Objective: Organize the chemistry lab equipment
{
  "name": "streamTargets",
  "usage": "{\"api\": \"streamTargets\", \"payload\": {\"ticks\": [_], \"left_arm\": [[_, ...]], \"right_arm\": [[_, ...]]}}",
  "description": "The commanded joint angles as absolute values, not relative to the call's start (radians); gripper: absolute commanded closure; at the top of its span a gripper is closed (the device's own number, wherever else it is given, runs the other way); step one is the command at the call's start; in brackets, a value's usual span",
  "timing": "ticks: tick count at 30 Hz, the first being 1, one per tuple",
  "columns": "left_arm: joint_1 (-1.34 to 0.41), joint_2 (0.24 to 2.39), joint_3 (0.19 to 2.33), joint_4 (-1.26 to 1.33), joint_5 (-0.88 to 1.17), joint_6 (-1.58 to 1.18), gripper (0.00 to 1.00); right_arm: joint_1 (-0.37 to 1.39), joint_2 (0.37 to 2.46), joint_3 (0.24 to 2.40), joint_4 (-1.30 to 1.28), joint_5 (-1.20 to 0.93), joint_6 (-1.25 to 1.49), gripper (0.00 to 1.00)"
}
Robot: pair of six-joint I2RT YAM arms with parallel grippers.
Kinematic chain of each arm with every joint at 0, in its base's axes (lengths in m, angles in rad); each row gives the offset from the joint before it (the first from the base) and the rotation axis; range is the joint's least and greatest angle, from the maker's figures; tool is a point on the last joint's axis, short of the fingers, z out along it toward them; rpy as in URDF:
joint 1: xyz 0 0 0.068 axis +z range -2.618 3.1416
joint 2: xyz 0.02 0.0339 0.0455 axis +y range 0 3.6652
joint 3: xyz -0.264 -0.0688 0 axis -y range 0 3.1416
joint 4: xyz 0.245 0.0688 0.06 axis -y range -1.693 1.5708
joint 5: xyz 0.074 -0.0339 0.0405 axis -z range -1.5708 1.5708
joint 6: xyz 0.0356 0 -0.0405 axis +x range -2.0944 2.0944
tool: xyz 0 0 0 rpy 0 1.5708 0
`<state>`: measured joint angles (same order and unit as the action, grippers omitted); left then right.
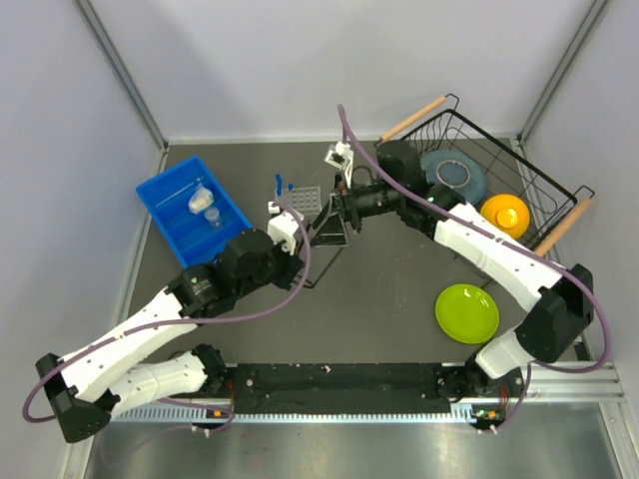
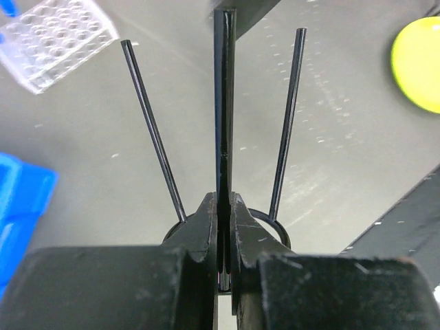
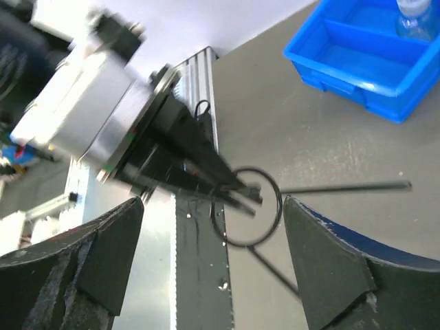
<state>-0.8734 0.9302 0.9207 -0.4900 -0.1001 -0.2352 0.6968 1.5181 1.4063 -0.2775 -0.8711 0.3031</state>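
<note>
Your left tool [image 2: 225,230] fills the foreground of its own wrist view. Its jaws are pressed together on one thin leg of the black wire ring stand [image 2: 224,103], with no gap showing beyond the wire itself. Two more legs splay out on either side of the clamped one, and the stand's ring sits just behind the fingertips. The stand's feet hang clear of the tabletop.

Your right tool [image 3: 213,206] stands wide open, with one finger on each side of the ring. Neither finger is seen touching the wire.

From overhead, the stand is held over the middle of the tabletop, between your two tools. The clear square grid rack [image 1: 306,196] lies just beyond it. Two blue-capped tubes [image 1: 285,184] stand at the rack's left side. They are too small to tell whether they are seated in its cells.

Further left, a blue bin [image 1: 160,205] holds the small clear cup [image 1: 213,217] and the clear cream-filled piece [image 1: 200,198].

On the right side, a green plate [image 1: 466,312] lies flat near the right arm. A black wire basket [image 1: 539,170] occupies the far right corner. A grey plate [image 1: 452,175] lies in it, and an orange bowl [image 1: 504,213] sits at its near side.
</note>
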Motion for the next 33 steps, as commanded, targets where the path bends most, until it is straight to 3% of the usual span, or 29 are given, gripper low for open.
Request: {"api": "streamTargets", "payload": {"ticks": [1,7,16,24,33], "left_arm": [[-0.873,0.830,1.011,-0.621,-0.302,-0.080,1.00],[-0.778,0.836,1.054,-0.722,-0.512,0.157,1.00],[-0.335,1.001,1.086,-0.650,-0.344,0.345,1.00],[-0.229,1.207,1.100,-0.594,-0.344,0.373,1.00],[-0.176,1.295,1.059,-0.493,-0.307,0.400,1.00]], "right_arm": [[0.620,1.401,1.431,-0.310,-1.075,0.079,0.11],[0.427,1.304,1.323,-0.344,-1.126,-0.059,0.02],[0.376,1.218,1.019,-0.384,-1.049,-0.310,0.01],[0.347,1.218,0.919,-0.383,-1.098,-0.380,0.01],[0.341,1.230,0.893,-0.384,-1.155,-0.399,0.01]]}}
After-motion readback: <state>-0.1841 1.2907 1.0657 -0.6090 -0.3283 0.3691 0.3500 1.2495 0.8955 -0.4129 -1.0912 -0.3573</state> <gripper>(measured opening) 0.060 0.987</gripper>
